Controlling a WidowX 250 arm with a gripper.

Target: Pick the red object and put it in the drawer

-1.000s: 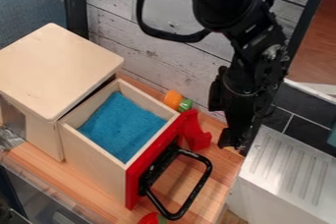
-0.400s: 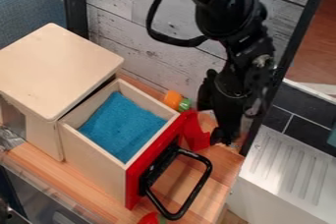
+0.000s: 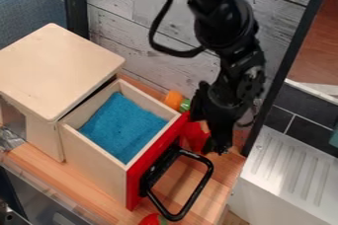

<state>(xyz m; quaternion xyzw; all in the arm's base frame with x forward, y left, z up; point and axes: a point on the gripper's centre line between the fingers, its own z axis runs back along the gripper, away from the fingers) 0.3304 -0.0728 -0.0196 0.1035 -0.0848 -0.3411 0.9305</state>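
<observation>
We find the drawer [image 3: 96, 169] open and the red object [image 3: 194, 139] outside it, on the bench [image 3: 226, 169] beside the drawer front. We cannot tell whether the end effector [image 3: 216, 147], beside the object, is apart or together. We judge grasp, lift and placement outstanding.

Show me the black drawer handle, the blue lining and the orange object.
Black drawer handle [image 3: 198, 194]: camera view, outer bar.
Blue lining [image 3: 122, 128]: camera view, middle.
Orange object [image 3: 174, 99]: camera view, visible middle.
</observation>
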